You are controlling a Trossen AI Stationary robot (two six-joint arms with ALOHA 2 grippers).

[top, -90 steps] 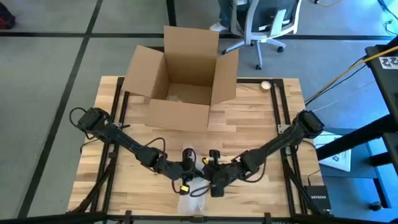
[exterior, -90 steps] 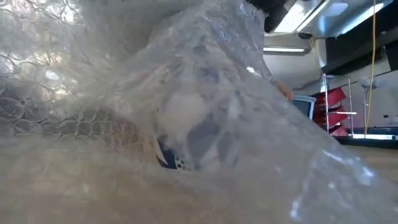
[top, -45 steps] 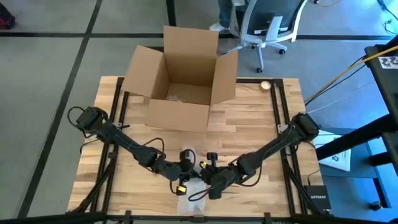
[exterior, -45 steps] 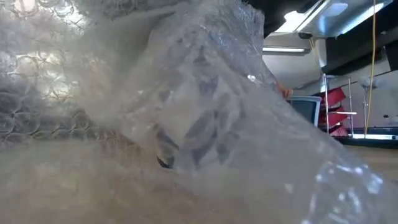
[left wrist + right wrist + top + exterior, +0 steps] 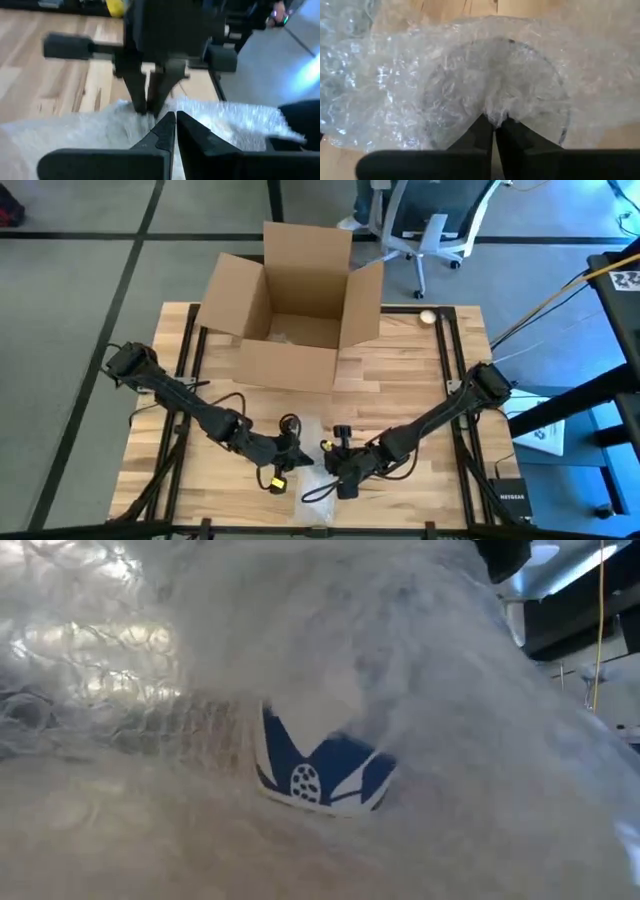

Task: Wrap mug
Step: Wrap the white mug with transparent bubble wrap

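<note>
Leftward has drawn left pincer [image 5: 293, 457]; right pincer [image 5: 493, 121] pinches bubble wrap [image 5: 445, 75].

A white mug [image 5: 325, 765] with a blue pattern stands at the table's near edge, apparently upright, draped under clear bubble wrap [image 5: 470, 85] that covers all but a low patch of its wall.

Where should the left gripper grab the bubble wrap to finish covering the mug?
Probably the loose edge of the bubble wrap on the left arm's side, approached low from that side. The right gripper already pinches a fold over the mug, whose blue and white side shows uncovered. The left gripper looks shut, apparently on nothing.
</note>
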